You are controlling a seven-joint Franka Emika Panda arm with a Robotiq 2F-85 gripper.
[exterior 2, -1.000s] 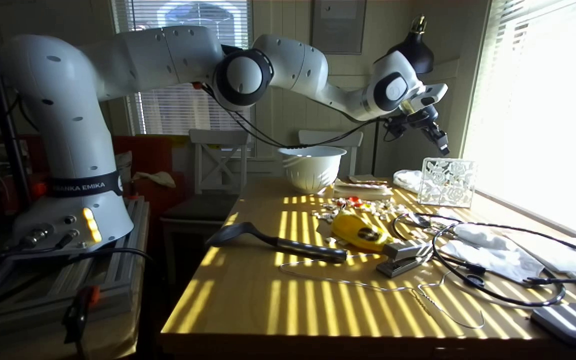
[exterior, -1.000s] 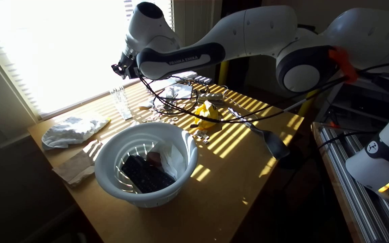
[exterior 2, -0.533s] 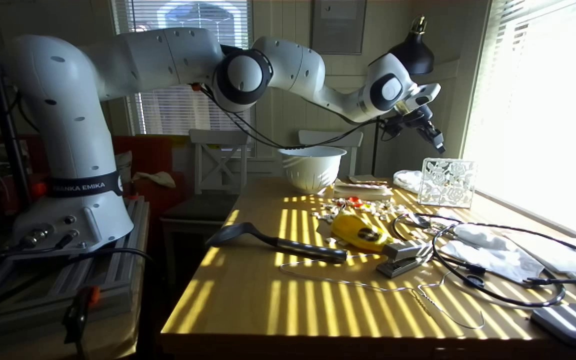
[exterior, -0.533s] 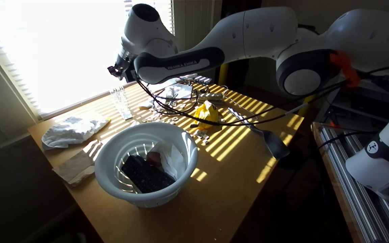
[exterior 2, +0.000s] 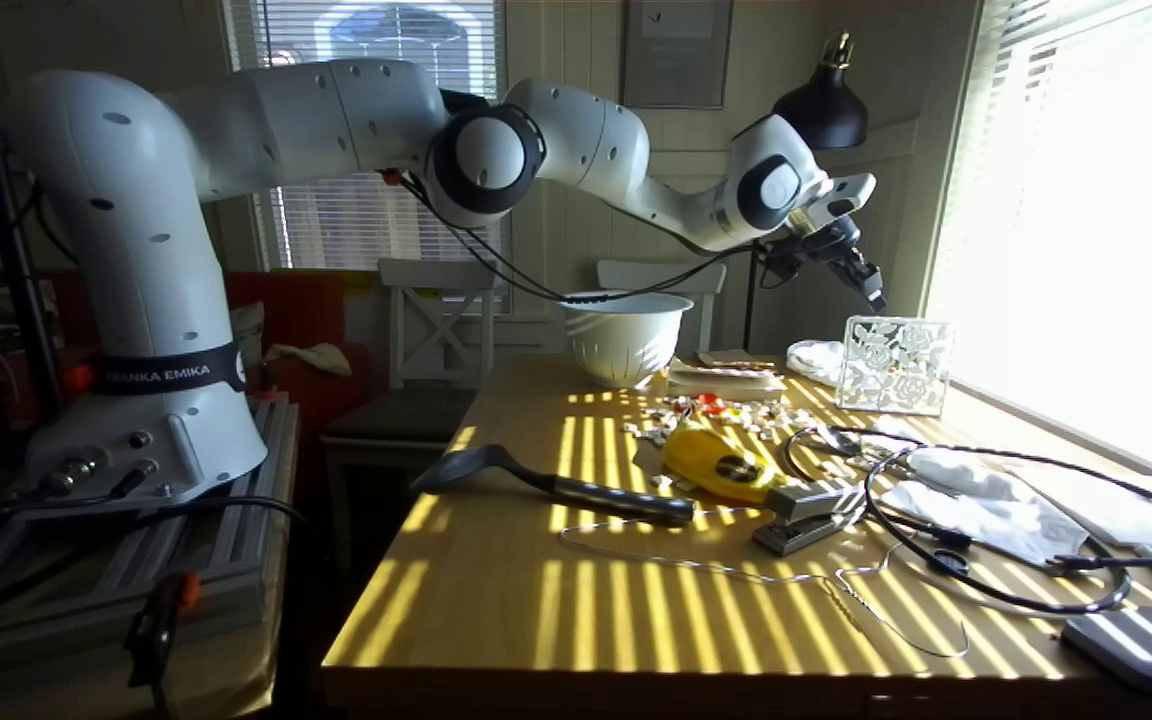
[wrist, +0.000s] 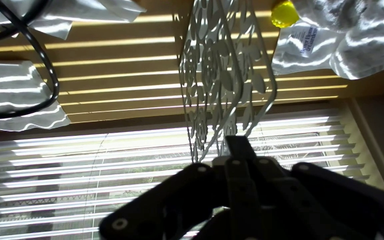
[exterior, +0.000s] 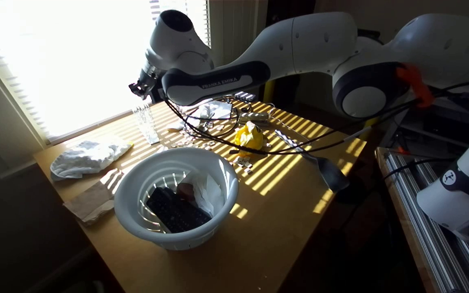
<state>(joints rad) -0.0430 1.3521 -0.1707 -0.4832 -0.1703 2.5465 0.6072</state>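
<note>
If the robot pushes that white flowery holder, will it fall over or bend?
The holder might tip, since its two upright sides stand close together. It's probably light, because those sides are full of cut-out holes. It looks fairly stiff: the sides are thin but stand without sagging.

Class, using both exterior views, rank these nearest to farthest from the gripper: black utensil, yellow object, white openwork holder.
1. White openwork holder: below the gripper, by the bright window.
2. Yellow object: near the stapler.
3. Black utensil: table edge facing the robot base.
</note>
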